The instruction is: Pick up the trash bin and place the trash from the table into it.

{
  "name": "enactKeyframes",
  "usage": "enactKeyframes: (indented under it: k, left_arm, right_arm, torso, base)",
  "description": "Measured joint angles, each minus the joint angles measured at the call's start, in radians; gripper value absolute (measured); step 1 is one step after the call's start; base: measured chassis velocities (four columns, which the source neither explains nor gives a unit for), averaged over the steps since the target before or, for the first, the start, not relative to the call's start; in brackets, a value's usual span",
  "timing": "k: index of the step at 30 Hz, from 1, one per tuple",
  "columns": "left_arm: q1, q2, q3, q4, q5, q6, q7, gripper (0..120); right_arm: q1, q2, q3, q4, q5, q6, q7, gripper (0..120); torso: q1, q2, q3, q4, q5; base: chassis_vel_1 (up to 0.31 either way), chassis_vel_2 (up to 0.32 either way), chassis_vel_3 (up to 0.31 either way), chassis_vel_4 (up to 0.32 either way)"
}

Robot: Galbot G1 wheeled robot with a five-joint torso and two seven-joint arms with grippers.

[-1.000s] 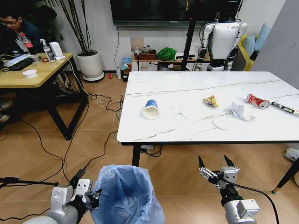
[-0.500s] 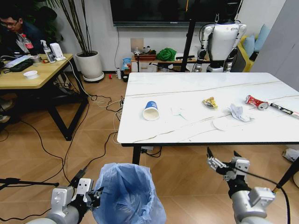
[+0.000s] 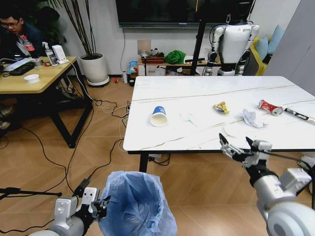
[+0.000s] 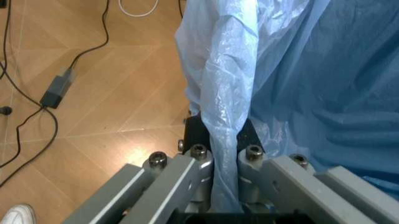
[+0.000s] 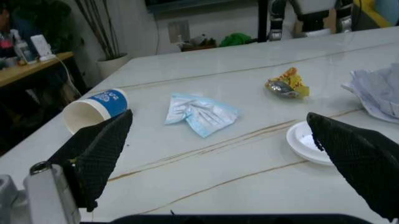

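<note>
The trash bin point(image 3: 135, 204), lined with a blue bag point(image 4: 287, 70), hangs low in front of the table point(image 3: 197, 91). My left gripper point(image 3: 101, 206) point(image 4: 225, 154) is shut on its bagged rim. My right gripper point(image 3: 238, 146) point(image 5: 218, 123) is open at the table's front edge, just before the white lid point(image 3: 235, 130) point(image 5: 309, 142). On the tabletop lie a paper cup point(image 3: 159, 116) point(image 5: 96, 109), a face mask point(image 3: 186, 116) point(image 5: 199, 114), a yellow wrapper point(image 3: 221, 107) point(image 5: 287, 86), a crumpled tissue point(image 3: 252, 118), a red can point(image 3: 269, 106) and a dark stick wrapper point(image 3: 299, 114).
A wooden desk point(image 3: 34, 73) stands at the left, with a plant pot point(image 3: 93, 68) behind it. Cables point(image 3: 106, 105) trail over the floor between desk and table. Another robot point(image 3: 234, 42) stands beyond the table. A black table leg point(image 3: 143, 162) is just behind the bin.
My right gripper has risen from below the tabletop to its front edge and shifted right. The left gripper and the bin have barely moved.
</note>
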Motion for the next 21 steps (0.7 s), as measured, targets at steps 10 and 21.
enactKeyframes:
  k: [10,21]
  left_arm:
    - [0.008,-0.022,-0.027,0.000,-0.001,0.000,0.011,0]
    - [0.038,-0.052,-0.070,0.000,0.022,0.000,0.034,0]
  right_arm:
    - [0.175,-0.196,-0.103,-0.098,0.128,-0.024,0.010,100]
    - [0.470,-0.227,-0.410,-0.231,0.206,-0.050,0.079,100]
  torso:
    - [-0.001,-0.002,-0.001,0.0000,-0.0003]
    - [-0.002,-0.004,-0.002,0.0002,-0.0004]
  base:
    - [0.000,0.000,0.000,0.000]
    - [0.000,0.000,0.000,0.000]
